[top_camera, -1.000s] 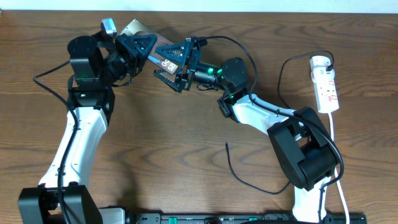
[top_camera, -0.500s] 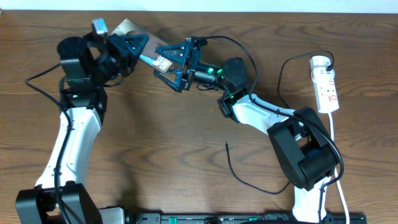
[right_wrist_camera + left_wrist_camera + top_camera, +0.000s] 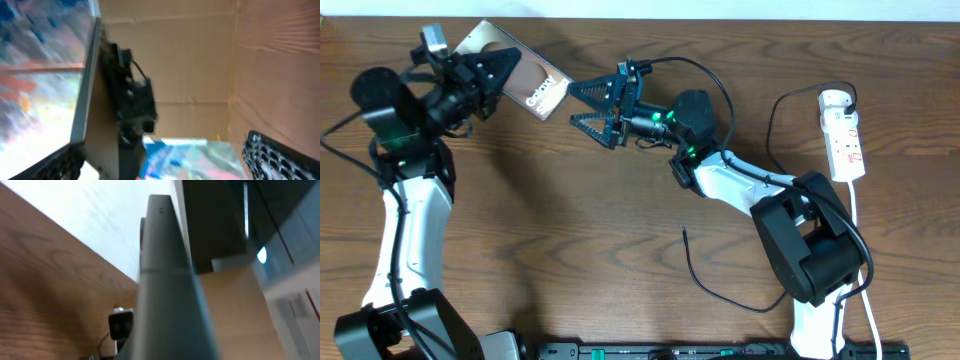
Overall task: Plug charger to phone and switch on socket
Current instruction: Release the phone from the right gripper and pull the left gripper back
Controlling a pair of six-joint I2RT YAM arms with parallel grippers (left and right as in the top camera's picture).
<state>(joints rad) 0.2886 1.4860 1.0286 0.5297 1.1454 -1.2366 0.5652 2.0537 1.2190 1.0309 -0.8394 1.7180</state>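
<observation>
A brown wooden table (image 3: 570, 230) filled the overhead view. The 2 arms were the largest things on it: the left arm (image 3: 405, 230) rose along the left edge of the frame towards the upper left, and the right arm (image 3: 740, 180) reached from the lower right towards the upper middle.

The socket (image 3: 845, 135), a narrow white strip with red switch marks, lay lengthwise near the upper right edge. Its white cord (image 3: 857, 235) ran down towards the lower right.

The phone (image 3: 535, 85), bronze-brown with white "Galaxy" lettering, sat in the upper left at a slant. The left gripper (image 3: 498, 70) was clenched on the end away from the lettering. In the left wrist view the phone's grey edge (image 3: 160, 255) ran up the middle of the frame.

The right gripper (image 3: 572, 103) stood just right of the phone's lettered corner, its jaws spread wide and grasping nothing. The overhead view did not show whether its fingertips touched the phone.

The charger (image 3: 720, 295), a thin black cable, curved across the lower middle, well apart from the phone. Its round white adapter (image 3: 835, 98) sat at the top end of the socket. Its small plug tip (image 3: 684, 233) lay free on the wood below the right arm.
</observation>
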